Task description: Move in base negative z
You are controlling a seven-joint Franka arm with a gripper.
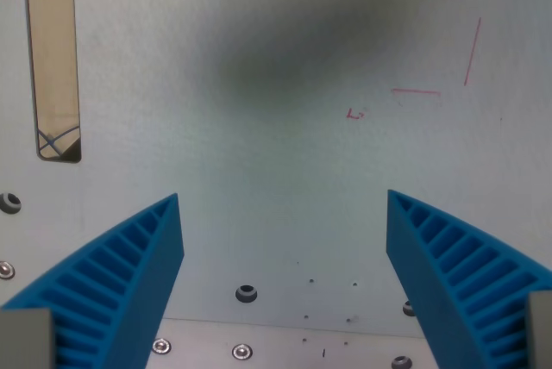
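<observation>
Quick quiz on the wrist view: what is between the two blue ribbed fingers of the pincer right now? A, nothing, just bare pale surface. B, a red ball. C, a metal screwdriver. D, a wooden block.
A: the blue ribbed fingers of the pincer stand wide apart, with only the pale grey tabletop showing in the gap.

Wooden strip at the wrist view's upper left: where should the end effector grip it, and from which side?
Probably across the narrow width of the wooden strip, near its visible lower end, coming straight down. It runs long up the view, and the open end effector spreads left-right, so already matches. It looks flush, perhaps a slot; liftability is unclear.
</observation>
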